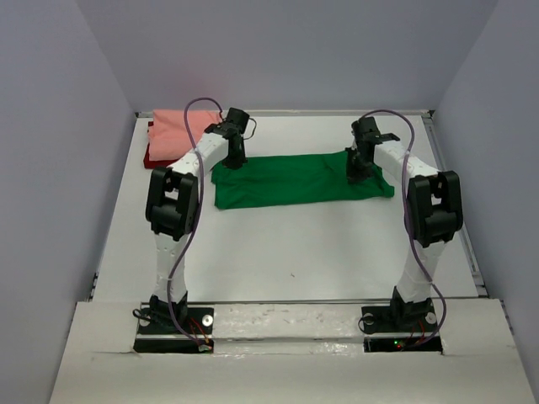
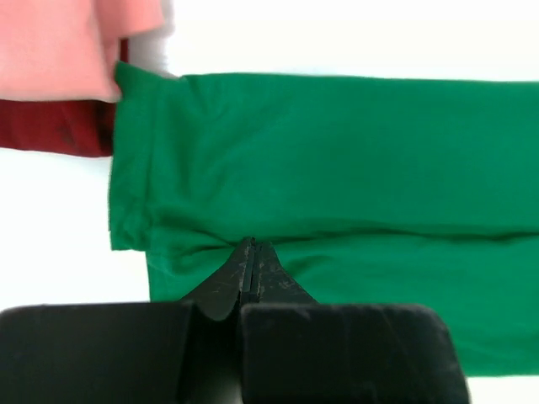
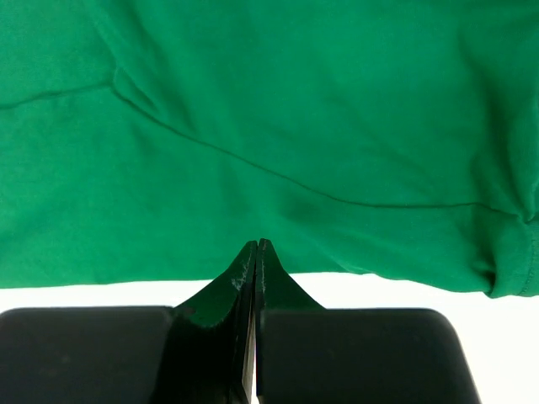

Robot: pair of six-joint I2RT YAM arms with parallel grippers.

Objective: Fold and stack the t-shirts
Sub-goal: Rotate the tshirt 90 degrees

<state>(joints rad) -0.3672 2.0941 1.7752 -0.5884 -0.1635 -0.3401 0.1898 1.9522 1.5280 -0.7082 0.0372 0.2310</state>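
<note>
The spread t-shirt (image 1: 299, 178) lies just right of two stacked t-shirts (image 1: 177, 130).

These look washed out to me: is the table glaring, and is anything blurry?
Top view: soft, even light, table pale grey, hardly any shadows. Left wrist view: table blown out to pure white, pink shirt blurred, green shirt sharper. Right wrist view: tool dark, showing little detail.

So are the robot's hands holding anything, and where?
Both are empty, shut above the green t-shirt: the left gripper near its left end, the right gripper near its right end.
</note>
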